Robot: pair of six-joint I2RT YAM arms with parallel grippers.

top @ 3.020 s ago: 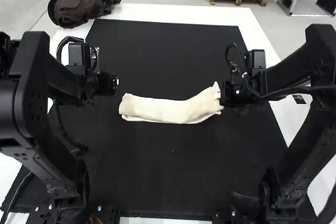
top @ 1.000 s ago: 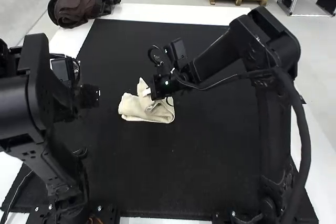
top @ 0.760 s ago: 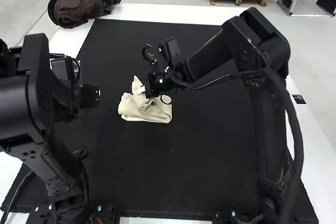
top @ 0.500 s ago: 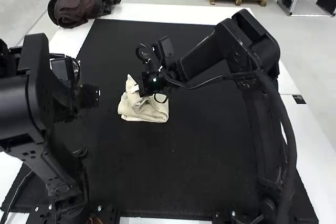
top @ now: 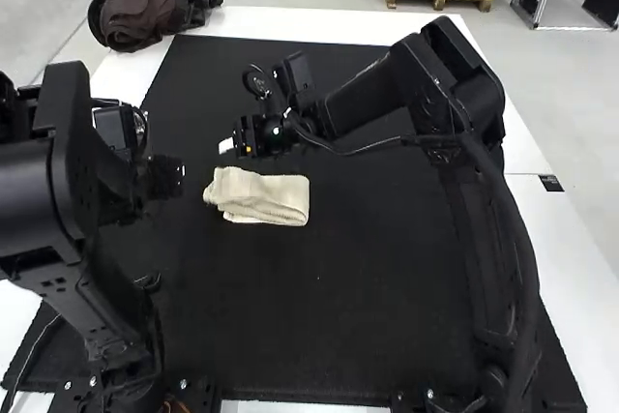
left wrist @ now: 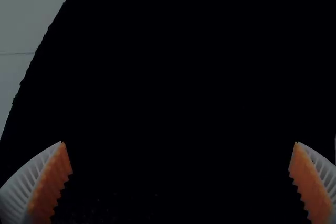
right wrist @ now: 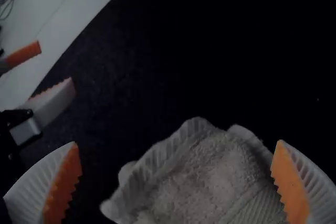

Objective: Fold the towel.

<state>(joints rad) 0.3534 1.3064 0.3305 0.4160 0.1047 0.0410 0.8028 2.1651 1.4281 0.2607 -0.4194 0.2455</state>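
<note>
Standing at the left, well clear of the cloth, the left gripper (left wrist: 179, 142) has its jaws spread wide with nothing between them; keeping it out of the way seems sensible until a second hold is needed. Next along, on the black mat (top: 319, 326), lies the towel (top: 276, 198), folded into a short, thick bundle. Its left end is the untidy one: the top layer juts out beyond the layers beneath, and the near edges do not quite line up. The step in hand looks to be settling that fold and squaring it. Just past the far side of this left end, the right gripper (right wrist: 177, 142) is also released, its jaws parted wide and gripping no cloth. To do the job well, it should come in low over the overhanging end, pinch only the top layer, and draw it gently to the right until the edges match. A deep pinch could catch the lower layers and drag the whole bundle; a hard tug could open the fold. The right end sits fairly straight, so it makes a good line to work to, and a light pat there, rather than a push, should flatten it best.
</note>
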